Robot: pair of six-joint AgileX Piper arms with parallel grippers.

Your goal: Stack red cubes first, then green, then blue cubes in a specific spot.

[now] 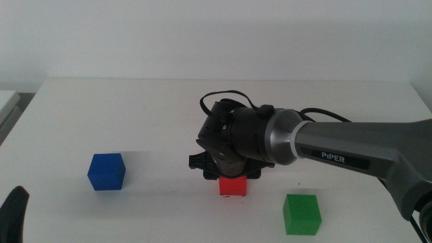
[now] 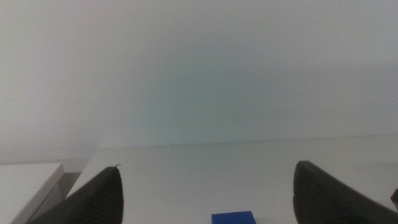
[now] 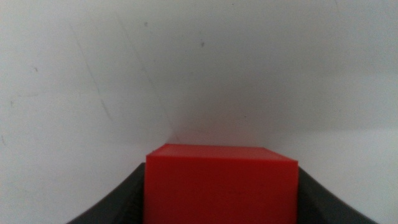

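Right gripper (image 1: pixel 231 177) at frame centre of middle view, pointing down, clamped on red cube (image 1: pixel 233 185). Right wrist view confirms: red cube (image 3: pixel 221 183) wedged between both dark jaws, touching each side, faces square to them. Cube bottom at or just above the table (image 1: pixel 135 101); contact not resolvable from here.

Key relation: cube directly under the wrist, no offset, no long axis to align (cube). Faint scribble marks visible on tabletop in right wrist view beyond the cube, but cannot confirm whether cube sits over the target spot. Judgement: red placement step in hand, stack not yet started.

Green cube (image 1: pixel 302 214) lower right of frame, near red, apart, not touching. Closer to right arm's side, so likely same arm for next pick. Blue cube (image 1: pixel 106 171) left of centre, well apart from both, nearer left arm.

Left gripper (image 1: pixel 13 214) parked at lower left corner, jaws spread wide in left wrist view, nothing held; blue cube (image 2: pixel 234 218) top edge just visible between them, further out.

No containers in view.
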